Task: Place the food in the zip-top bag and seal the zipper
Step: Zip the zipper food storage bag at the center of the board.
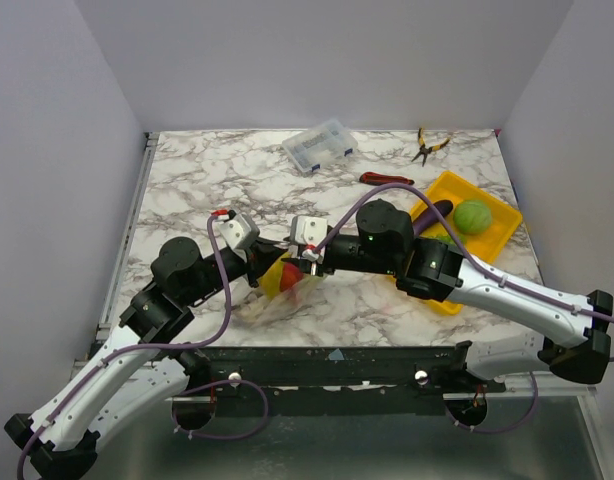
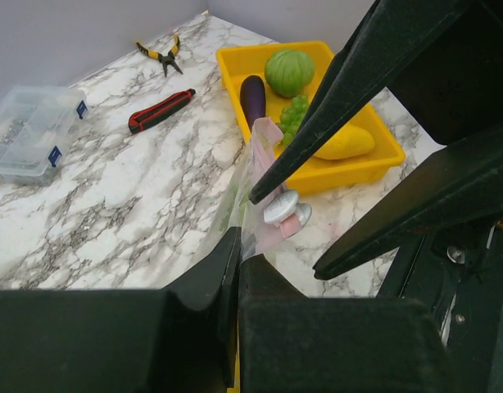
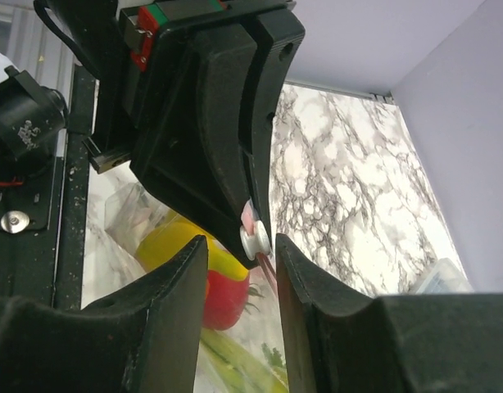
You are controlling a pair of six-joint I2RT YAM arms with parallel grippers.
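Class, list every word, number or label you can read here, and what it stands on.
None can be read.
The compartment box carries two small blue stickers, too blurred to read.
No print shows on the yellow tray or red-handled tool.

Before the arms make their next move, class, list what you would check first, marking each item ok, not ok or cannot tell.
1. The left gripper shut on the bag edge: ok.
2. The right gripper straddling the zipper slider, fingers apart: ok.
3. The tomato inside the bag: ok.
4. All food bagged: not ok; the eggplant and green ball lie in the tray.
5. The zipper sealed along its whole length: cannot tell.
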